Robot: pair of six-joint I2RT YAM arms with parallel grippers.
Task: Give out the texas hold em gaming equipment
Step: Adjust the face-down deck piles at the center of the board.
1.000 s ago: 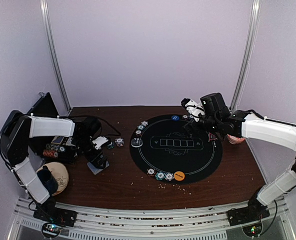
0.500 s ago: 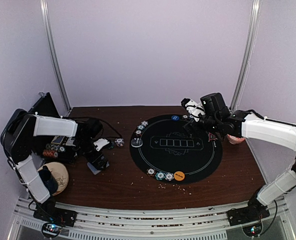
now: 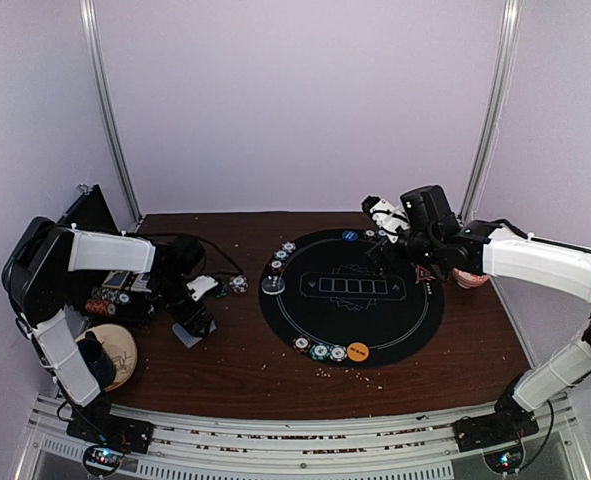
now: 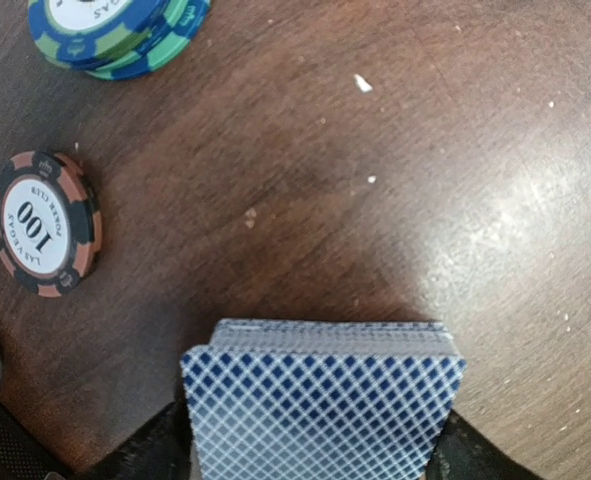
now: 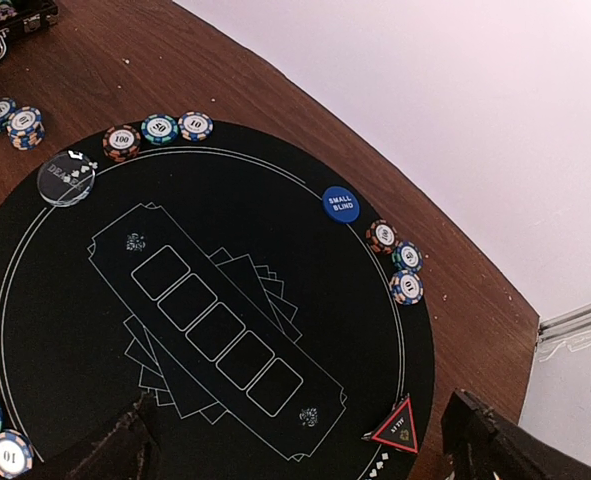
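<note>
Left gripper [image 3: 192, 323] just narrowed, jaws now clamping card deck [image 4: 320, 400] near counter's left edge; dealing looks next. Right gripper [image 5: 305, 446] wide, empty.

Robot test cell, lab type. Indicators: left arm [image 3: 100, 252], right arm [image 3: 535, 262] bolted to aluminium rail [image 3: 305, 428] at tabletop [image 3: 235, 355] near edge; plain lilac enclosure walls [image 3: 305, 100]; metal uprights [image 3: 110, 110]; staged props: poker mat [image 3: 415, 322], poker chips [image 3: 320, 351], playing cards [image 4: 320, 405].
</note>
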